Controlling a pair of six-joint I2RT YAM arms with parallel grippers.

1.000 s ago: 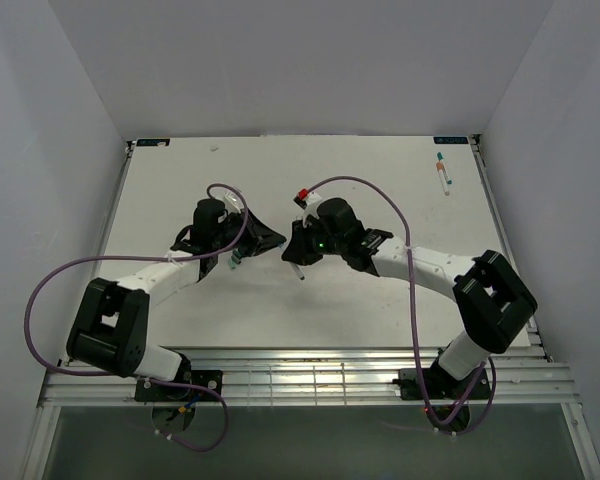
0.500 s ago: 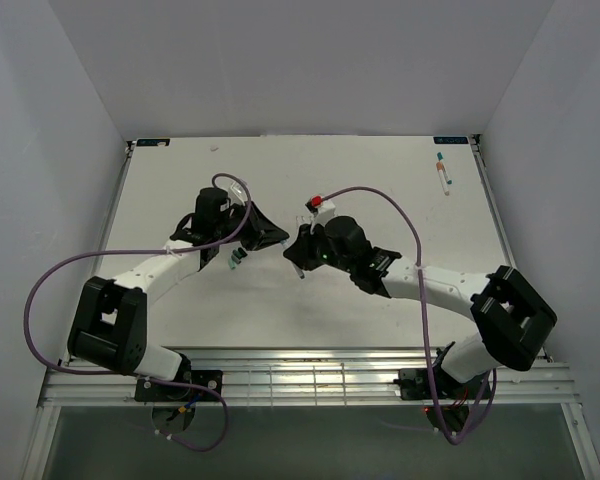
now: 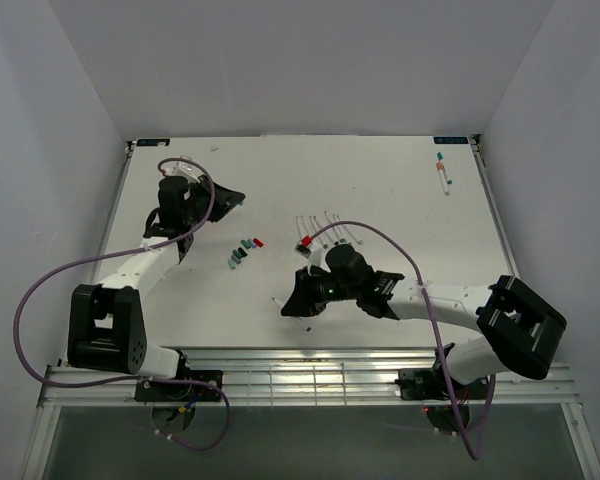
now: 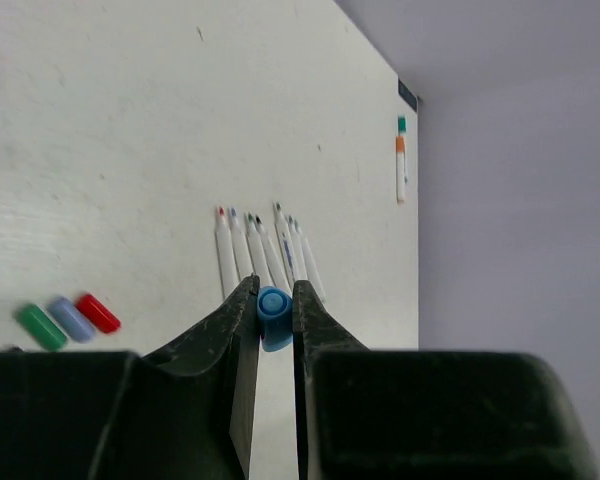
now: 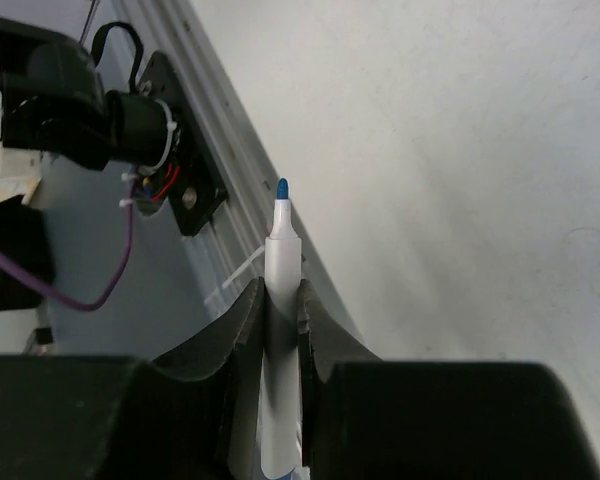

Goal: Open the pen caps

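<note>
My left gripper (image 3: 234, 198) is shut on a small blue pen cap (image 4: 273, 314), held above the table's left part; in its wrist view the gripper (image 4: 273, 292) pinches the cap between its fingertips. My right gripper (image 3: 292, 306) is shut on a white pen barrel (image 5: 281, 265) with a bare blue tip (image 5: 282, 187), held above the near edge. Loose pen caps (image 3: 245, 250) lie in a short row mid-table; green (image 4: 40, 326), pale blue (image 4: 72, 317) and red (image 4: 98, 312) ones show in the left wrist view.
Several uncapped white pens (image 3: 325, 226) lie side by side mid-table, also in the left wrist view (image 4: 265, 250). Two capped pens lie at the far right. The metal rail (image 3: 310, 375) and cables (image 5: 130, 130) run along the near edge.
The grippers were together mid-table and have pulled apart. The left moved back-left with the blue cap; the right moved toward the near edge with the pen, uncovering the row of pens and loose caps.
</note>
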